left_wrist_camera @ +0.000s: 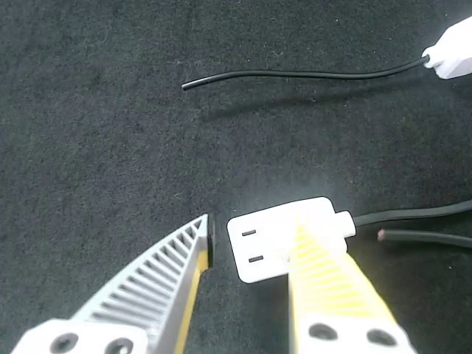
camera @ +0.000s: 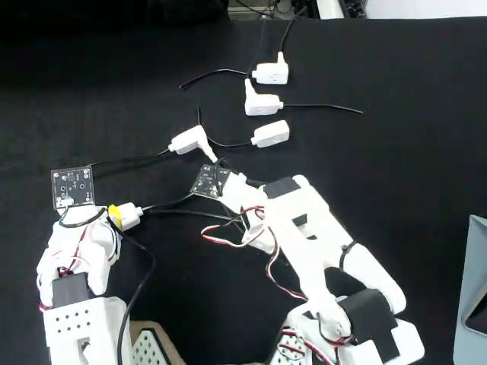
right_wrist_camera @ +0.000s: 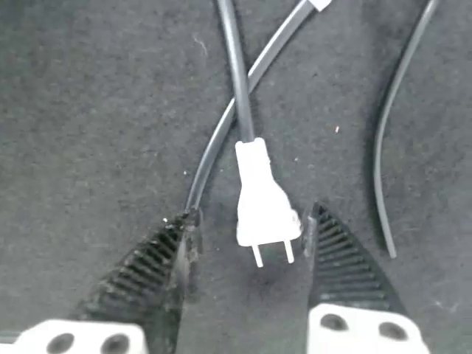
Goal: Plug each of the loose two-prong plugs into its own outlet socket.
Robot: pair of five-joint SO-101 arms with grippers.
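Observation:
A white outlet socket (left_wrist_camera: 262, 247) with two slots lies on the black cloth, its cable running off to one side. My left gripper (left_wrist_camera: 251, 225) stands open around it; the yellow finger (left_wrist_camera: 324, 284) lies over the socket, while the grey finger (left_wrist_camera: 162, 284) stays apart from it. In the high view this socket (camera: 129, 216) sits at the left arm's tip. A white two-prong plug (right_wrist_camera: 265, 206) lies between the black fingers of my open right gripper (right_wrist_camera: 252, 214), prongs pointing back at the camera. From above, that plug (camera: 190, 141) is hidden under the right arm's gripper.
Four more white plug or socket pieces (camera: 270, 73) (camera: 262, 103) (camera: 270, 134) with black cables lie at the back of the table. Loose cables (camera: 190, 213) cross between the arms. A grey bin (camera: 475, 289) stands at the right edge.

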